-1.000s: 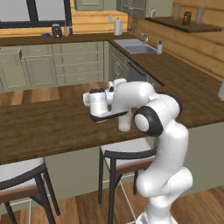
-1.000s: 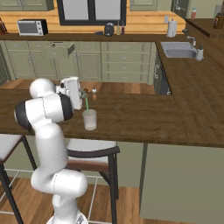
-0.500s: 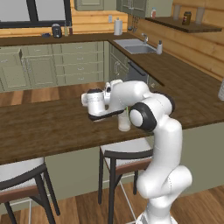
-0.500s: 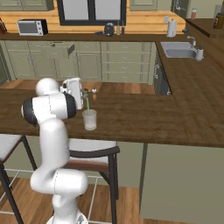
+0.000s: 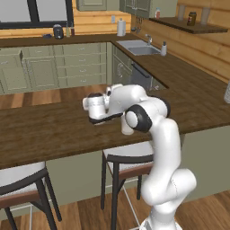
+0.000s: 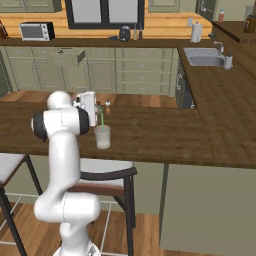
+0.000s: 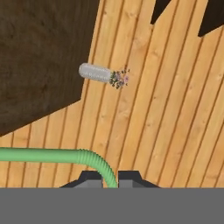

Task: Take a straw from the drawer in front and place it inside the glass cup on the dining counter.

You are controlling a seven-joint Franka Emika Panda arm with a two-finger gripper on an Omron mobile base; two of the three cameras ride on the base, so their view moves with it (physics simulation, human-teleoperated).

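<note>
Green straw (image 6: 102, 121) now stands in glass cup (image 6: 102, 137) on the surface (image 6: 165, 135); my claw (image 7: 110, 180) remains pinched on its bent end.

The white arm rises from the base, bends at a dark elbow and reaches out sideways. The hand lies on its side, level, not pointing down. The gripper (image 7: 110, 178) has its two dark fingertips (image 7: 89, 178) close together, pinching the straw (image 7: 52, 155) between them. The straw bends just above the tips.
</note>
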